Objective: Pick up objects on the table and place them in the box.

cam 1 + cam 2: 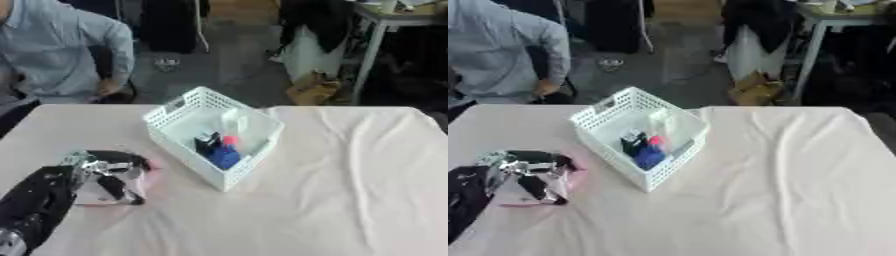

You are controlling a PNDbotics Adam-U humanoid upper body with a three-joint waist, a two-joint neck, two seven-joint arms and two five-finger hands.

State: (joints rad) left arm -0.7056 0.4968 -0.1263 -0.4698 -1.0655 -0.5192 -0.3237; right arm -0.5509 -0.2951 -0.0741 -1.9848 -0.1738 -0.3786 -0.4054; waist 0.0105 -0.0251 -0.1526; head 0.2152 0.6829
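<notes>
The left hand [109,172] lies low at the left, fingers curled; the right shows nowhere.

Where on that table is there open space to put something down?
The cloth right of the white basket lies bare to the table's right edge, as does the near strip. It's crowded left of the basket, where the left hand covers something pink.

No legible text, label, brand, number or sign appears in either view. The white basket [179,116] carries no readable marking on its walls, and the items inside it show only colour patches: blue, black and pink. The flat pink-edged item [105,197] under the left hand [109,172] shows no readable print.
</notes>
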